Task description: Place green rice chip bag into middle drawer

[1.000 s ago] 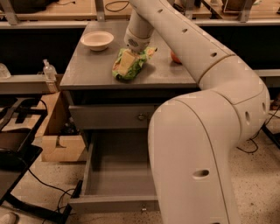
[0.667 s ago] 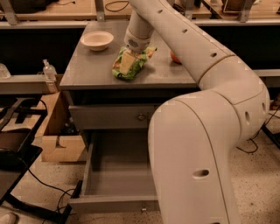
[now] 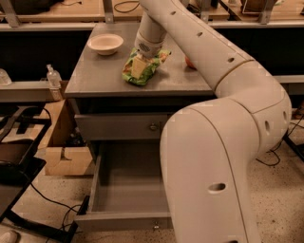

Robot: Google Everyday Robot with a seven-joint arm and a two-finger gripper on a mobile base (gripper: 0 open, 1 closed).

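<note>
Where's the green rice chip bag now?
In camera view, the green rice chip bag lies on the grey cabinet top, right of the white bowl, left of the red apple, with the end effector directly over it.

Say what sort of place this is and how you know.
Probably a robotics lab or workshop: loose cables trail over the speckled floor, a cardboard box sits beside the grey cabinet, benches run behind. The gripper is at the green rice chip bag on the cabinet's top.
</note>
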